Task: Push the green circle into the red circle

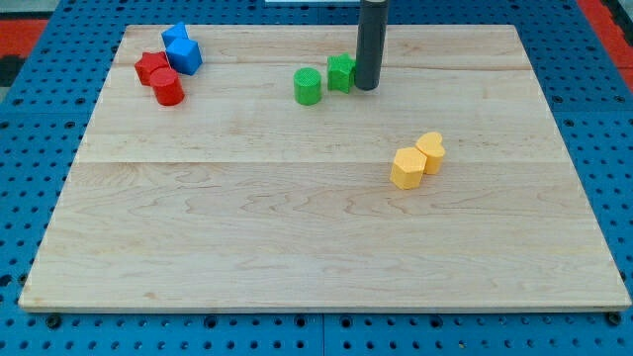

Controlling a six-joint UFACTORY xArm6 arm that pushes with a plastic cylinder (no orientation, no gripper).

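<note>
Our wooden board point(297, 227) holds 8 small blocks in 4 pairs: 2 yellow, 2 blue, 2 red, 2 green. The green circle point(308, 86) sits near the view's top centre, well apart from the red circle point(167, 88) at top left. My tip point(367, 87), a bare rod holding nothing, touches the green star-shaped block point(340, 73) just right of the green circle.

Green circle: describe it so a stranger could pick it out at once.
On the wooden board, look near the view's top centre, left of my tip. Two green blocks sit there; the green circle is the round left one, while the angular green block touches my tip.
</note>
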